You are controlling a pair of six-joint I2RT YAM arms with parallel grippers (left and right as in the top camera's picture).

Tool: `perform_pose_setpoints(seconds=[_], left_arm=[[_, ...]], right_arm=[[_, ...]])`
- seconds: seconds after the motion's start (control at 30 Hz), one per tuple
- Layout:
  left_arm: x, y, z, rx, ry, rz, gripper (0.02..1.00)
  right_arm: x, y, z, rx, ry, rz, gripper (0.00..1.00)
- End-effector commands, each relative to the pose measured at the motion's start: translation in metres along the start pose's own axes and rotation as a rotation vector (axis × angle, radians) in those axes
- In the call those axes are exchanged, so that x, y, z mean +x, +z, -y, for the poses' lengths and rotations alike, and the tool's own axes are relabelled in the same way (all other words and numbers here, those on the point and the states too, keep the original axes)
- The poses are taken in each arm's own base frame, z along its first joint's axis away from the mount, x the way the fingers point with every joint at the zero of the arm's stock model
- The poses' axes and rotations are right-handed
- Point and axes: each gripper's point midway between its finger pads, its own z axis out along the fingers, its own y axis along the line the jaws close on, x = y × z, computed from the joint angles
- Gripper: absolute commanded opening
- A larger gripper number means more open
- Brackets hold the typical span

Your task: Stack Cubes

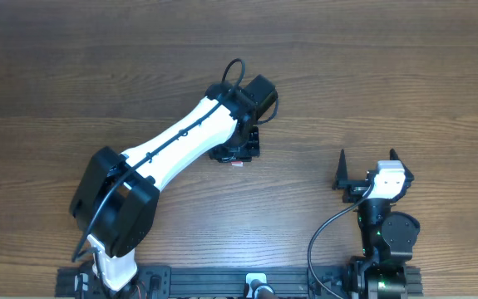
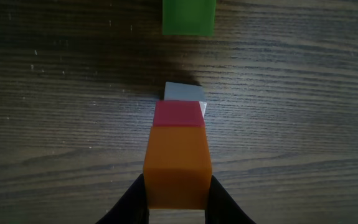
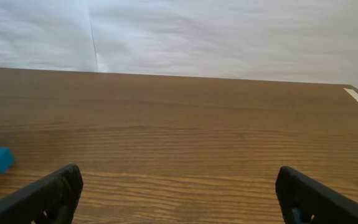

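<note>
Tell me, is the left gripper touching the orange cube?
Touching. In the left wrist view, the left gripper has both fingers against opposite sides of the orange cube, with no gap.

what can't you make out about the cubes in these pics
- Top view: the left gripper almost fully hides the cubes beneath it.
- Left wrist view: the green cube is cut off by the edge.
- Left wrist view: the orange cube overlaps the red cube and grey cube; whether it rests on them is unclear.
</note>
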Motion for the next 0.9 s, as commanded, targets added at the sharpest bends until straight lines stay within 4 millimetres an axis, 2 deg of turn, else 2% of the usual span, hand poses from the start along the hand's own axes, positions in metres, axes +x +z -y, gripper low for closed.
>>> perform_pose_setpoints(seconds=[0.03,0.77,0.9], left_arm=[[-0.0057,0.0003,0.0004,-0.001,0.008,0.006,0.156],[-0.0057,0.0025,-0.0004,-0.008,0.008,0.003,0.222],[-0.0062,0.0025,-0.0009,-0.011,0.008,0.006,0.272]], right_arm=[[0.0011,-0.0002,0.0021,0.011,0.006,0.001,0.993],[0.0012,-0.0002,0.0022,0.011,0.006,0.001,0.993],[0.0011,-0.0002,0.0021,0.011,0.006,0.001,0.991]])
